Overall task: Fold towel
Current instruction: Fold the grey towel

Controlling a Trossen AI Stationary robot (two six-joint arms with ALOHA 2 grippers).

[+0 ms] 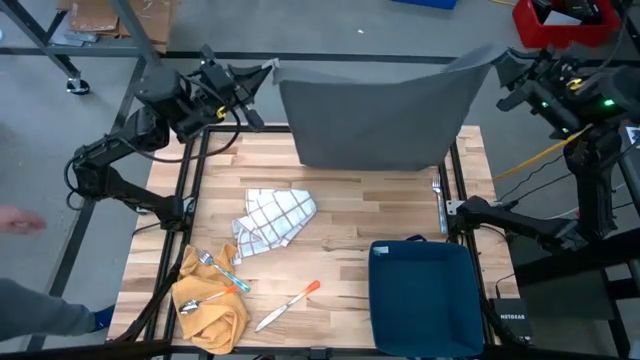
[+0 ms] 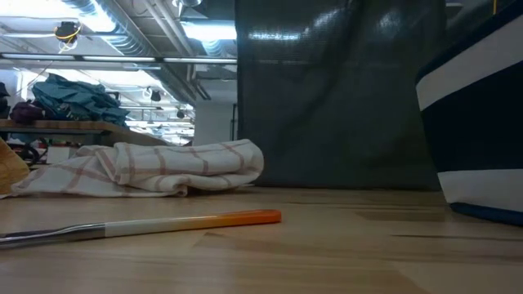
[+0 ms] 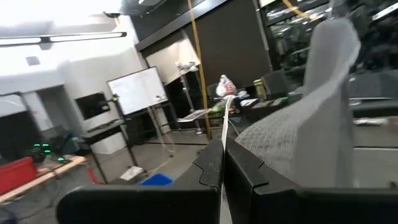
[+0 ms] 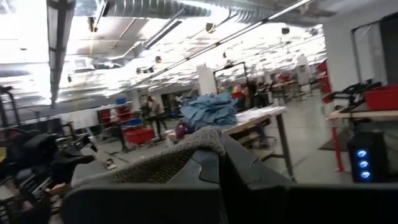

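Wooden table point(image 1: 390, 210) bears checked cloth point(image 1: 272, 222), blue bin point(image 1: 425, 297), orange-handled knife point(image 1: 288, 305).

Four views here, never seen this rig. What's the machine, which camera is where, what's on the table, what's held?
Two robot arms at a wooden table. One camera looks down from above, one sits at table-top height, one rides each wrist. The left gripper and the right gripper each pinch a top corner of a grey towel, hanging stretched between them. On the table lie a checked cloth, a yellow cloth with cutlery, an orange-handled knife and a blue bin.
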